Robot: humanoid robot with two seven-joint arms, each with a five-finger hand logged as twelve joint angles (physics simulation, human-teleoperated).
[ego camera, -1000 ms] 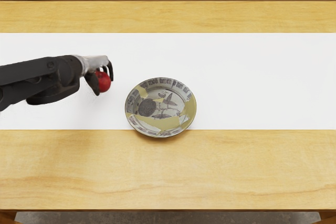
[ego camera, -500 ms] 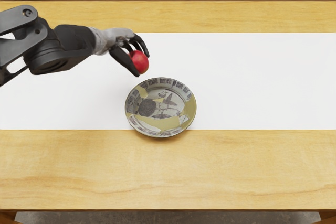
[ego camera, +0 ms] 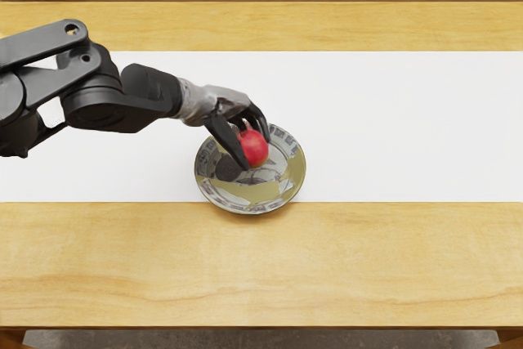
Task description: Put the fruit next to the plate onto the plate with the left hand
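Robot hand (ego camera: 231, 123) now over plate (ego camera: 296, 171), fruit (ego camera: 254, 147) still gripped

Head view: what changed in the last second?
The left hand, shut on the red fruit throughout, carried it rightward from beside the plate to over its middle; no release yet. The plate and white runner stayed put.

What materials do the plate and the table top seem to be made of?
Plate: probably glazed ceramic; glossy, with printed dark figures and lettering on a yellowish ground. Table top: light wood, matt, with visible grain; a plain white strip crosses it.
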